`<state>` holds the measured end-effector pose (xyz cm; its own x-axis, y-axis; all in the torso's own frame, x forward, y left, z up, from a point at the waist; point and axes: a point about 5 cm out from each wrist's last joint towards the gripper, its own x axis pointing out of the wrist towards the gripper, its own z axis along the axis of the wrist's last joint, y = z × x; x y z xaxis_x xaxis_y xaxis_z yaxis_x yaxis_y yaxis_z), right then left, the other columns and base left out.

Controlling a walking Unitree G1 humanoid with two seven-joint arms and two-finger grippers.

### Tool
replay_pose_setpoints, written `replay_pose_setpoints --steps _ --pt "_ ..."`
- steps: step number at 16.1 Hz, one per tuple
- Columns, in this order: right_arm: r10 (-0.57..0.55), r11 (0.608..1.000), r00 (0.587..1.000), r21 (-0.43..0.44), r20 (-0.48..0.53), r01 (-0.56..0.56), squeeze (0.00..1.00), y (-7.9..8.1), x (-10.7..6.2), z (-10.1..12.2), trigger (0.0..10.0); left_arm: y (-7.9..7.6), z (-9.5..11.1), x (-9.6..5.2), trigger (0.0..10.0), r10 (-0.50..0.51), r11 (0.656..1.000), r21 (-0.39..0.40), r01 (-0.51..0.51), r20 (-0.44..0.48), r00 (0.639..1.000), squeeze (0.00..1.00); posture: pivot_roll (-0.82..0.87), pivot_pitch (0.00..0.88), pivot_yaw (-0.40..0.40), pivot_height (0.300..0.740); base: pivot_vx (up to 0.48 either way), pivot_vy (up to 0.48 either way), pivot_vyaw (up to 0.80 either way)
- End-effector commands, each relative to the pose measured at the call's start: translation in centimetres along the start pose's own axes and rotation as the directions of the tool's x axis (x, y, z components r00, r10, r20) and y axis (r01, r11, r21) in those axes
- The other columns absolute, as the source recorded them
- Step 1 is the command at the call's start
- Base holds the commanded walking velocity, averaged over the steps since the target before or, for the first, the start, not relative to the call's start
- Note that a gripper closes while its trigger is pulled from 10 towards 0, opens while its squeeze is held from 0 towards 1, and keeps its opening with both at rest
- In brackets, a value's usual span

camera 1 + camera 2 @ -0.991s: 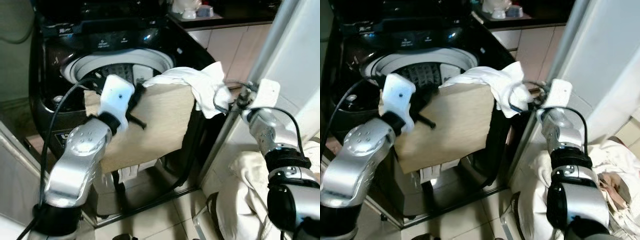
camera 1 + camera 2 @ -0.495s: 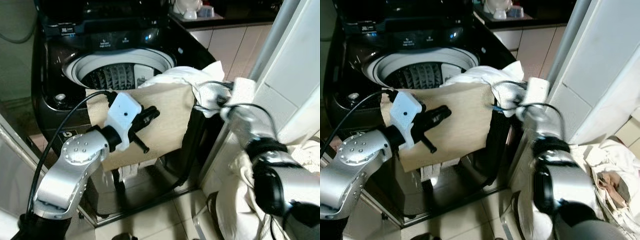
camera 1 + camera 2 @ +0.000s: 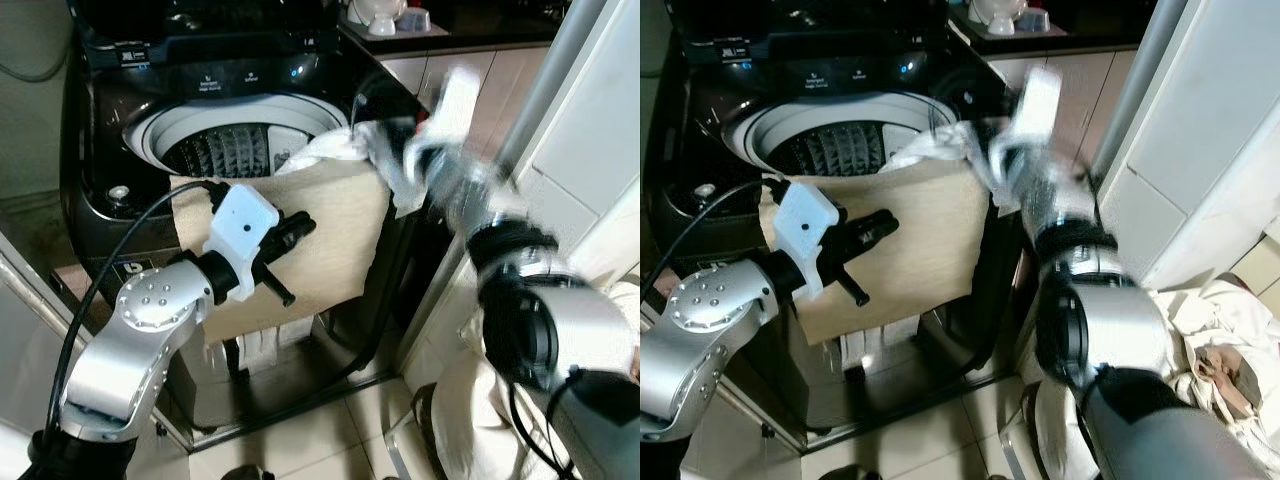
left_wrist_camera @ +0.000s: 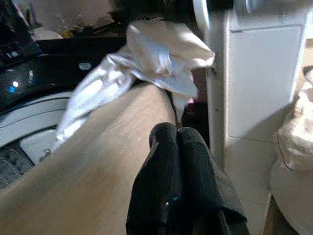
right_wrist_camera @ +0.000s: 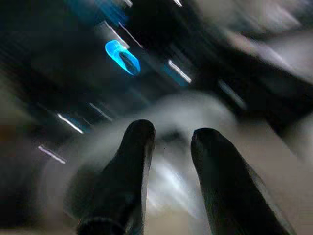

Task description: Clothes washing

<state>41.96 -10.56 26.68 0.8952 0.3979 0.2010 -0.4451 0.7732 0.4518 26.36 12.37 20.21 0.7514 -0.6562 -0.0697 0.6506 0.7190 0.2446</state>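
Note:
A black top-loading washing machine [image 3: 110,110] stands open, its ribbed drum [image 3: 215,152] showing. A beige cloth [image 3: 325,235] hangs over its front edge. On the front right corner lies a white garment [image 3: 335,148], seen also in the left wrist view as white garment [image 4: 161,54]. My left gripper [image 3: 298,228] is shut and empty, lying against the beige cloth and pointing toward the white garment. My right gripper [image 5: 173,132] is blurred with motion above the white garment, its fingers a little apart with nothing between them.
A white panel [image 3: 590,150] stands close on the right. A heap of cream laundry [image 3: 1215,330] lies low on the right. Behind the washer is a counter with white crockery [image 3: 385,15]. Tiled floor [image 3: 330,430] lies below.
My right arm has swung up and to the left, from beside the white panel to over the white garment. The left gripper turned to point right, then held still.

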Motion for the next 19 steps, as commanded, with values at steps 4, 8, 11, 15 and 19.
replay_pose_setpoints --steps 4,8,11,15,19 --pt "0.04 0.978 0.997 -0.206 0.069 -0.025 0.0 -0.4 -0.4 2.8 10.0 1.2 1.0 0.4 10.0 0.089 0.995 0.034 -0.091 0.053 0.995 0.0 0.06 0.0 -0.037 0.74 0.0 0.0 0.0" --pt "-0.381 0.86 0.924 -0.376 -0.026 0.344 0.0 -7.2 -3.9 -0.8 10.0 0.6 0.1 0.5 10.0 0.067 0.997 0.027 -0.067 0.011 0.998 0.0 0.05 0.0 -0.035 0.74 0.0 0.0 0.0" --pt "-0.574 0.778 0.817 -0.34 -0.045 0.528 0.0 -10.4 -6.4 -3.1 10.0 -0.5 0.1 0.9 10.0 -0.011 0.999 0.049 0.012 -0.003 1.0 0.0 0.07 0.0 -0.017 0.74 0.0 0.0 0.0" --pt "-0.663 0.724 0.744 -0.321 -0.083 0.61 0.0 -11.7 -7.6 -4.1 10.0 0.0 2.0 0.8 10.0 0.004 0.998 0.058 -0.009 0.079 0.997 0.0 0.1 0.043 -0.015 0.74 0.0 0.0 0.0" --pt "-0.642 0.75 0.761 -0.284 -0.096 0.597 0.0 -10.7 -6.7 -4.3 10.0 0.0 3.1 0.0 10.0 0.009 0.998 0.056 -0.015 0.115 0.993 0.0 0.11 0.07 -0.031 0.74 0.0 0.0 0.0"
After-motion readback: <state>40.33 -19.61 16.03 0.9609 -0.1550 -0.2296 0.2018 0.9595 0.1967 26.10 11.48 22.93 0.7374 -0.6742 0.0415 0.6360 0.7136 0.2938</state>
